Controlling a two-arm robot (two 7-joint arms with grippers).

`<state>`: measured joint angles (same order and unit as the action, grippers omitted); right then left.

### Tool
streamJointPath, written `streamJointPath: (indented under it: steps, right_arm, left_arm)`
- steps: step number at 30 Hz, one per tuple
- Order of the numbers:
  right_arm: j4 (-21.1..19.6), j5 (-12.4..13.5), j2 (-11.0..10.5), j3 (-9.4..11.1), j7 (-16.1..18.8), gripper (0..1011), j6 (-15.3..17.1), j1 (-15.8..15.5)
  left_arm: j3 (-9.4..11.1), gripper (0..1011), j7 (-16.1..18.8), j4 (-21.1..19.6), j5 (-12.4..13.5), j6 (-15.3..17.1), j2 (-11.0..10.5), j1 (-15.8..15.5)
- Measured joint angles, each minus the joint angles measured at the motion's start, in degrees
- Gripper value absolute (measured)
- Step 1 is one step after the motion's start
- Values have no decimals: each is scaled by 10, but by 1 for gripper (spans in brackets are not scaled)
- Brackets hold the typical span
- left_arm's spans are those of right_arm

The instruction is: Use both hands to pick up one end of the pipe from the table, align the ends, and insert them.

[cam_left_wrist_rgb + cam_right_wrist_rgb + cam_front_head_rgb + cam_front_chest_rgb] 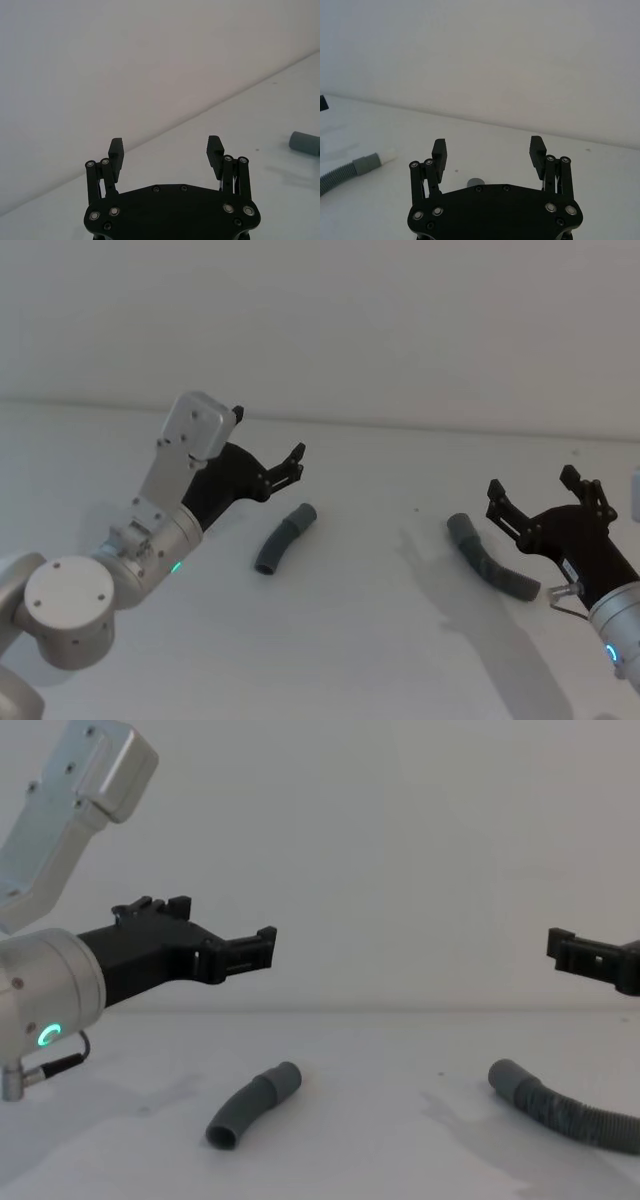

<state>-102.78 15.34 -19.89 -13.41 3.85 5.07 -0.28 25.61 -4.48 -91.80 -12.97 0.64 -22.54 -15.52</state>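
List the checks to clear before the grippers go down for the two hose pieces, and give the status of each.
1. The left gripper open and empty: ok, raised above the table.
2. The right gripper open and empty: ok, also raised.
3. The short hose free to grasp: ok, it lies flat between the arms and nothing touches it.
4. The long hose free to grasp: ok, it lies untouched near the right gripper.
5. Ends lined up: not ok, the pieces lie well apart.
6. Which cuff is the socket: cannot tell.
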Motion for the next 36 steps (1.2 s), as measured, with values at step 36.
streamJointPath:
  steps: [36]
  right_arm:
    - [33, -43, -42, -45, 76, 1002, 235, 118]
  left_arm:
    - [-20, 1001, -69, -1, -116, 226, 20, -48]
